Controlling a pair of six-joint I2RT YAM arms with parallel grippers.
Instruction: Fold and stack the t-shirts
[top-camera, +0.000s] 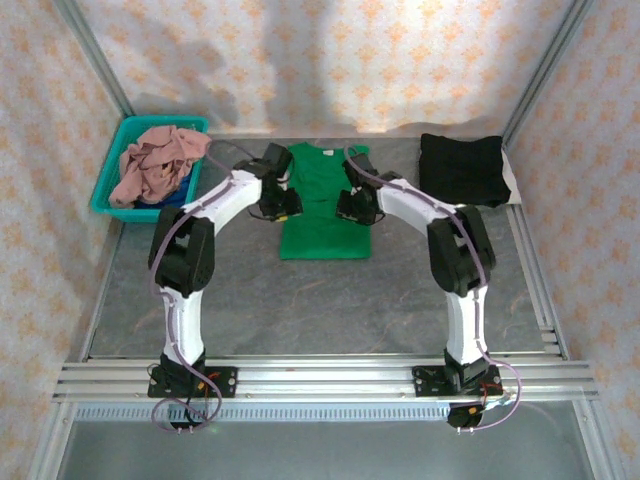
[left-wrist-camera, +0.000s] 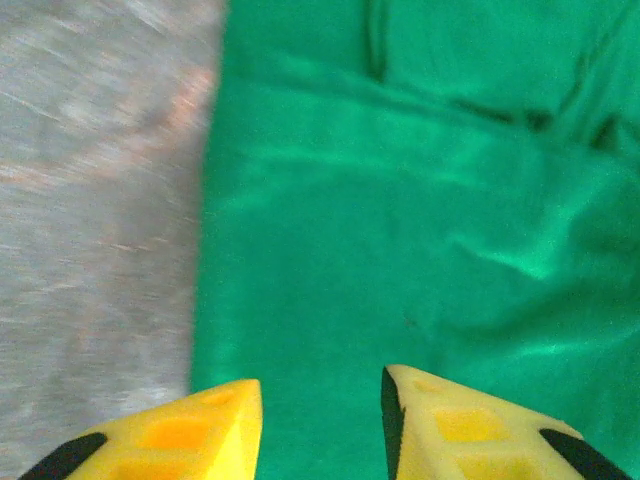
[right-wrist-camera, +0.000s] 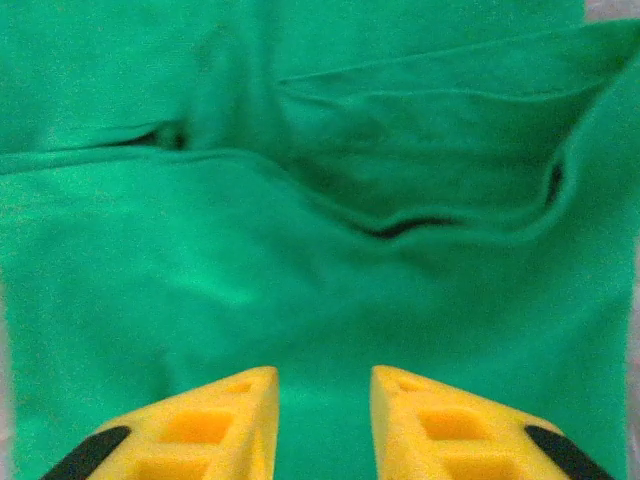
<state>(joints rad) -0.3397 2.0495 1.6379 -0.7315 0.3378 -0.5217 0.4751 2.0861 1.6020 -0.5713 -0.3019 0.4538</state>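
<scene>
A bright green t-shirt (top-camera: 325, 225) lies flat mid-table, narrowed with its sides turned in. My left gripper (top-camera: 285, 205) hovers over its left edge, and my right gripper (top-camera: 352, 208) over its right edge. In the left wrist view the yellow jaws of the left gripper (left-wrist-camera: 322, 385) stand apart above the green cloth (left-wrist-camera: 400, 220), with nothing between them. The right gripper (right-wrist-camera: 325, 375) is likewise open over the creased green cloth (right-wrist-camera: 300, 250). A folded black t-shirt (top-camera: 460, 168) rests at the back right. A pink t-shirt (top-camera: 155, 165) lies bunched in the basket.
The teal plastic basket (top-camera: 108, 185) stands at the back left, with a bit of blue cloth (top-camera: 175, 197) under the pink one. Grey tabletop (top-camera: 330, 300) stretches in front of the green shirt. Patterned walls close in the back and sides.
</scene>
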